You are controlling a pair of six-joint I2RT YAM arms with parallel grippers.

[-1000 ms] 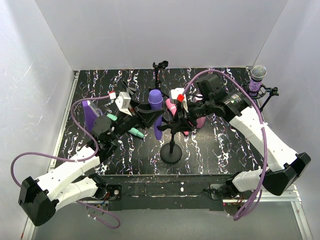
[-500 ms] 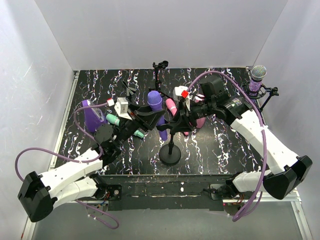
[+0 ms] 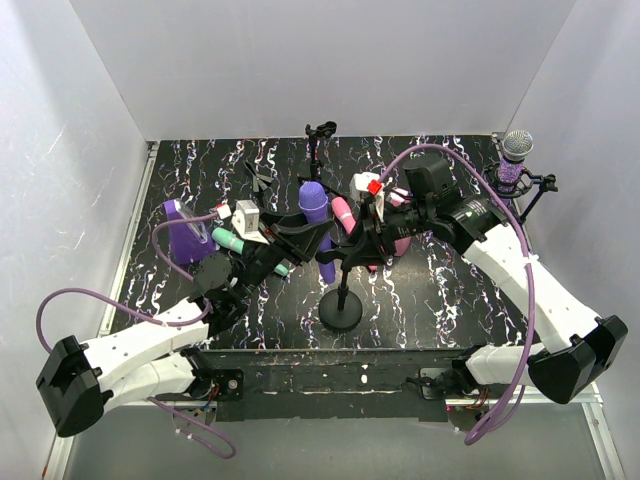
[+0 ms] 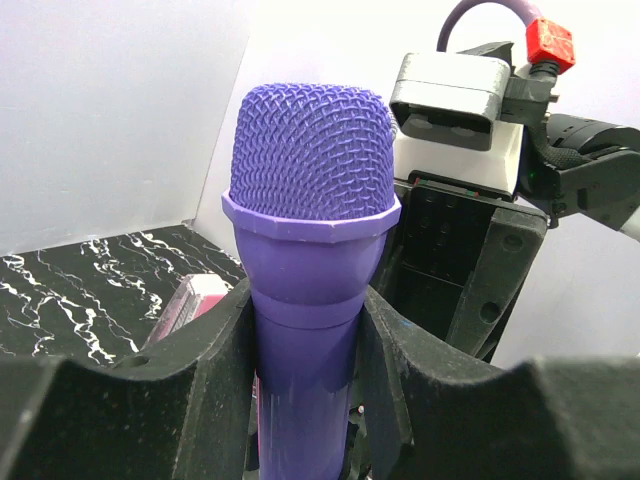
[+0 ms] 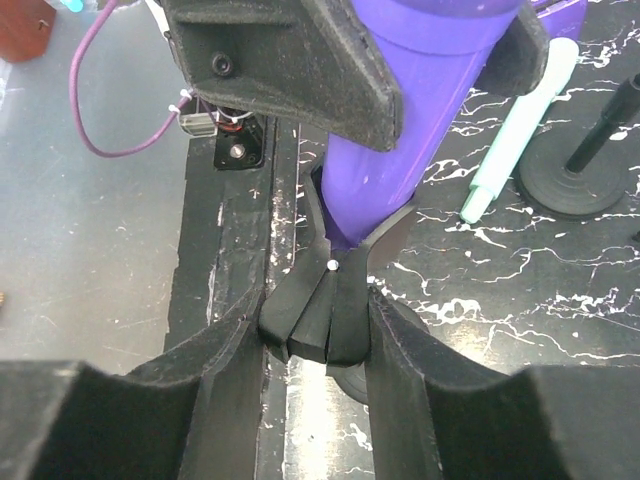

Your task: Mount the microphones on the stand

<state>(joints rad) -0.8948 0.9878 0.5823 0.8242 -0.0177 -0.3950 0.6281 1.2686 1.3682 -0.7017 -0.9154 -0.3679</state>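
Observation:
My left gripper [image 3: 300, 240] is shut on the plain purple microphone [image 3: 316, 222], holding it upright by its handle [image 4: 305, 330] under the mesh head. My right gripper [image 3: 352, 248] is shut on the black clip [image 5: 322, 322] at the top of the stand [image 3: 342, 308]. The purple handle's lower end [image 5: 395, 150] sits in the clip's open fork. The mint green microphone [image 3: 240, 245] lies on the table to the left. The pink microphone [image 3: 344, 212] lies behind the stand. The glittery purple microphone [image 3: 517, 158] sits on a stand at the far right.
A purple wedge block [image 3: 183, 228] stands at the left and a pink wedge block [image 3: 401, 243] lies under the right arm. Another stand [image 3: 320, 135] stands at the back, and a round stand base [image 5: 585, 165] shows beside the mint microphone [image 5: 520, 120].
My left gripper has carried the purple microphone slightly right, closer to the clip. My right gripper has kept hold of the clip and barely moved.

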